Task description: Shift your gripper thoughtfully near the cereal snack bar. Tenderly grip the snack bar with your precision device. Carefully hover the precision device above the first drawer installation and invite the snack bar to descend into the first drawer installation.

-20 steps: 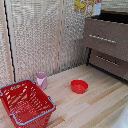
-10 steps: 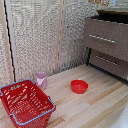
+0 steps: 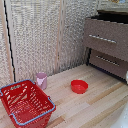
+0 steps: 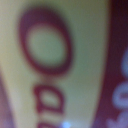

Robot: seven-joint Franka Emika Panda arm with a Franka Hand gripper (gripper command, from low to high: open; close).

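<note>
The cereal snack bar fills the wrist view as a blurred yellow surface with large dark red letters, pressed close to the camera. My gripper's fingers are hidden behind it, and only parts of the arm show at the exterior view's right edge. The carton sits this close to the wrist camera as if held in the gripper. The dark brown dresser stands at the exterior view's right. Its topmost drawer stands open, its dark inside showing near the upper edge, with a pale yellowish strip above it.
Two brown drawer fronts with silver bar handles show, the upper one being the open top drawer's. A red bowl, a pink cup and a red plastic basket stand on the wooden table. Slatted panels form the back wall.
A yellowish shape at the top edge of the exterior view has moved towards that view's right, over the dresser. The bowl, cup and basket have not moved.
</note>
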